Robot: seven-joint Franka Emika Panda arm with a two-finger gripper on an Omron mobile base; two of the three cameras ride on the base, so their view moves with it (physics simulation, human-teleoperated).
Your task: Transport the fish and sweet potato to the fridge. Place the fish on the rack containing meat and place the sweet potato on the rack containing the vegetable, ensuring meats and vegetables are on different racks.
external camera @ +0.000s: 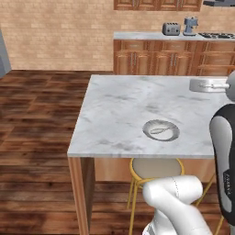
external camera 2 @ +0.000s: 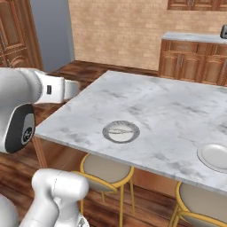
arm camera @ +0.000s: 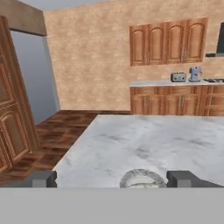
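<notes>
Gripper [arm camera: 112, 179]: seen in the hand view as two dark fingertips [arm camera: 43, 179] set far apart at the bottom of the frame, one at lower left, one at lower right. Jaws spread wide, nothing between them. The camera looks forward over the marble island counter [arm camera: 144, 140].

Just ahead of the fingertips, between them, sits the far rim of a shallow grey bowl [arm camera: 142, 178] on the counter. Not touched by either fingertip.

Left base view: same bowl [external camera: 161, 130] stands near the front edge of the counter [external camera: 119, 110]. A small slender pale fish [external camera: 158, 130] lies inside it. Right base view confirms: bowl [external camera 2: 121, 131] near the counter's front edge, fish [external camera 2: 119, 131] lying across it as a thin pale sliver.

Second dish: a pale plate [external camera 2: 216, 156] farther right on the counter in the right base view, well apart from the bowl; contents cannot be made out.

Below the counter edge: round stools with yellow frames [external camera: 156, 170].

Background: brick wall, wooden cabinets, back counter carrying a toaster [external camera: 171, 29] and a blue appliance [external camera: 190, 25]. A tall grey panel [external camera 2: 51, 33] stands at left beside wooden doors.
</notes>
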